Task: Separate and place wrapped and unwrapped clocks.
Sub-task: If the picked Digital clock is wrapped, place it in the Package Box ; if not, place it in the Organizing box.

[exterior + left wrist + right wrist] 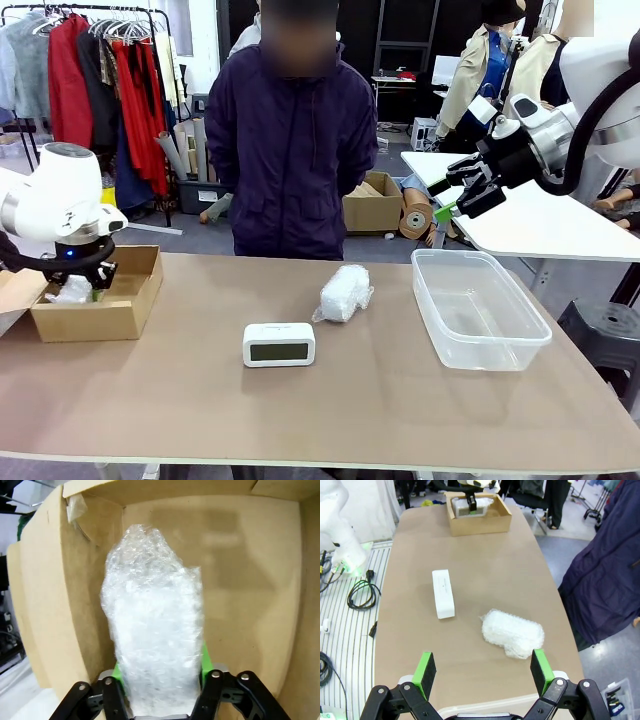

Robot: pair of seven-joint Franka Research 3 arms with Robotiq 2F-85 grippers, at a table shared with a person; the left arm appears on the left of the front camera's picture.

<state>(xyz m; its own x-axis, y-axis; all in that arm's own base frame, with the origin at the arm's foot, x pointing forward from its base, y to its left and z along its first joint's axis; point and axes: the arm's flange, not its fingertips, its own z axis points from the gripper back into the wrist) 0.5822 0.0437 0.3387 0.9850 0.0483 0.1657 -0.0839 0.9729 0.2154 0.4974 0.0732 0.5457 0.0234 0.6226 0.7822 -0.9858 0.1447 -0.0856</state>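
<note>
Smooth brown tabletop [380,420] fills the lower half of the front view. Low at centre on it lies a white rounded clock [279,344] with a dark grey display. Just above and right of it sits a lumpy bubble-wrap bundle [346,292], and at right a clear plastic tub [495,355]. A person [290,160] in a dark jacket stands behind, with a clothes rack [110,80] at upper left. At left, the left gripper [82,280] reaches into a cardboard box [110,315], its green pads [204,654] against a second bundle [152,645]; whether it is gripping or has let go is unclear. At upper right, the right gripper [482,672] hangs spread wide, holding nothing.
</note>
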